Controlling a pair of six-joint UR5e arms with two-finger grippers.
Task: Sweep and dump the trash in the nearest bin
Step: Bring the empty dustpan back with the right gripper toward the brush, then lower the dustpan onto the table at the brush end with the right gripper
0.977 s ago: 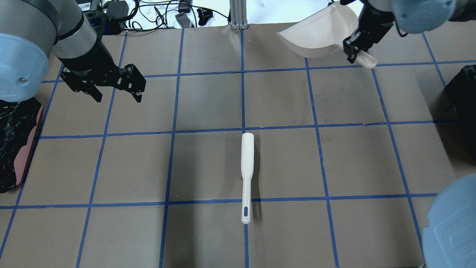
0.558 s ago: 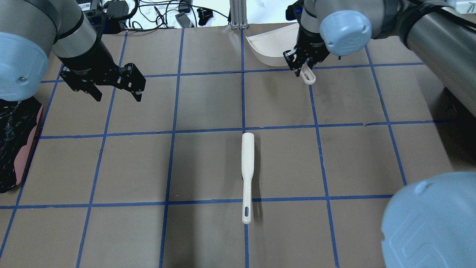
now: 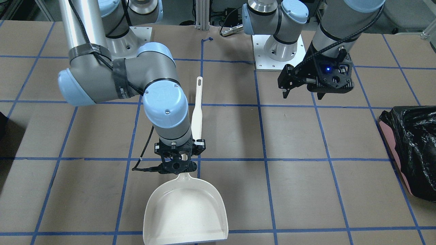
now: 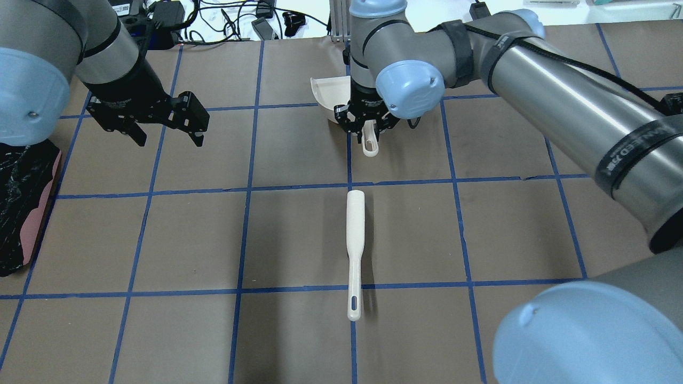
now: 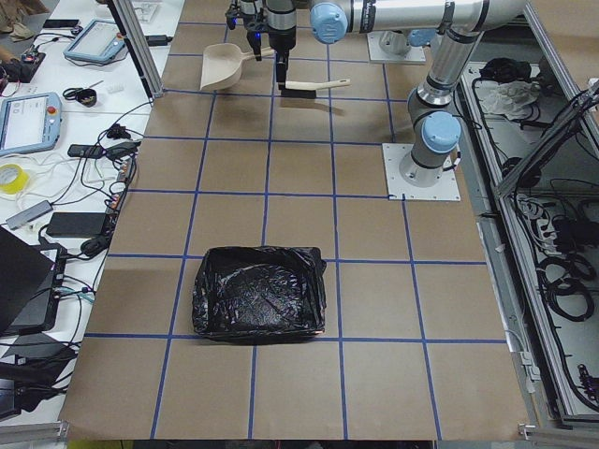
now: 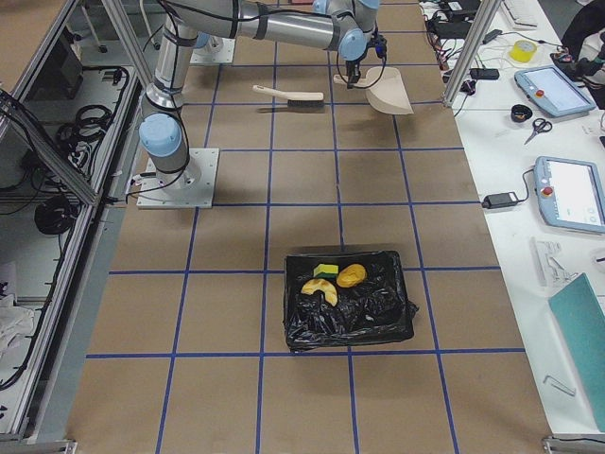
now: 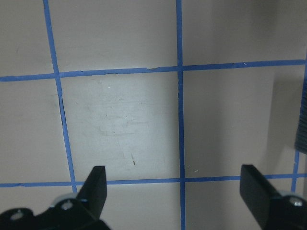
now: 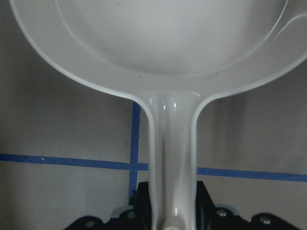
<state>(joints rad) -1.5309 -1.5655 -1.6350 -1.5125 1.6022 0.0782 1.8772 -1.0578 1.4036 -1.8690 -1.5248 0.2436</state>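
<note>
My right gripper (image 4: 368, 121) is shut on the handle of the cream dustpan (image 3: 185, 211), which is empty and held at the far middle of the table. The right wrist view shows the handle (image 8: 172, 158) between the jaws. The three scraps lie in the black-lined bin (image 6: 350, 307) at the table's right end: an orange-brown lump (image 6: 352, 275), a pale yellow peel (image 6: 319, 290) and a yellow-green block (image 6: 326, 270). My left gripper (image 4: 169, 136) is open and empty above bare table at the far left. It also shows in the left wrist view (image 7: 176, 191).
A cream brush (image 4: 355, 240) lies lengthwise on the centre line, just on the robot's side of the dustpan. A pink bin with a crinkled black bag (image 4: 21, 202) stands at the table's left end. Cables and devices lie beyond the far edge.
My right arm has swung the dustpan from the far right corner leftward to the far middle of the table. The left arm and the brush have not moved.
</note>
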